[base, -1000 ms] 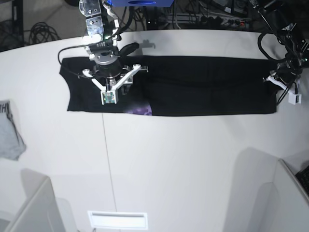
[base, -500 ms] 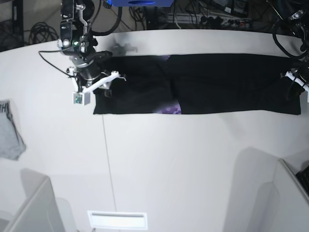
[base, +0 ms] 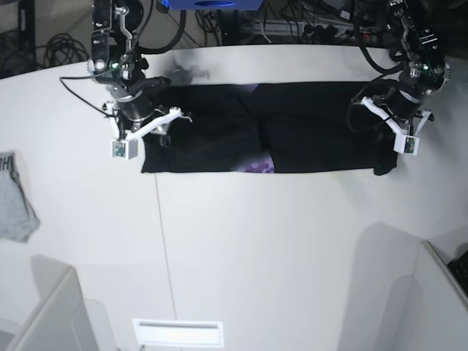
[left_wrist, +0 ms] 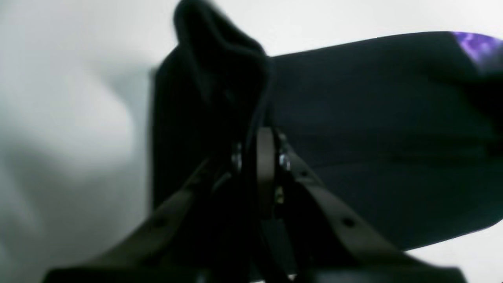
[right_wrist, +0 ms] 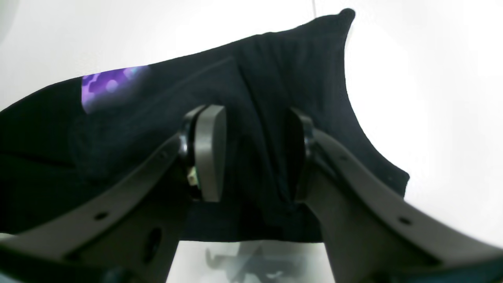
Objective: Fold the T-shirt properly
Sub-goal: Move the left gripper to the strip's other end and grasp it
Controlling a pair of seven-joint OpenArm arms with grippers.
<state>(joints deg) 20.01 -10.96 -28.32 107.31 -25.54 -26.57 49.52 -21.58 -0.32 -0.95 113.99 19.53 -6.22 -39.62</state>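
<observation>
The black T-shirt (base: 307, 124) lies as a long folded strip across the far side of the white table, a bit of purple print (base: 260, 164) showing at its front edge. In the base view my left gripper (base: 386, 139) is at the strip's right end. The left wrist view has this gripper (left_wrist: 257, 135) shut on a bunched ridge of the T-shirt (left_wrist: 373, 118). My right gripper (base: 157, 130) sits at the strip's left end. In the right wrist view it (right_wrist: 255, 133) stands open, its fingers astride a wrinkled ridge of the T-shirt (right_wrist: 118, 137).
A small grey garment (base: 14, 197) lies at the table's left edge. Cables and equipment (base: 307, 22) crowd the back behind the table. White partitions rise at the front left (base: 44, 314) and front right (base: 439, 292), and a white slot (base: 178, 330) sits at the front edge.
The shirt slid right while my right gripper moved to its left end. My left gripper has since carried the right end inward to the left, shortening the strip.
</observation>
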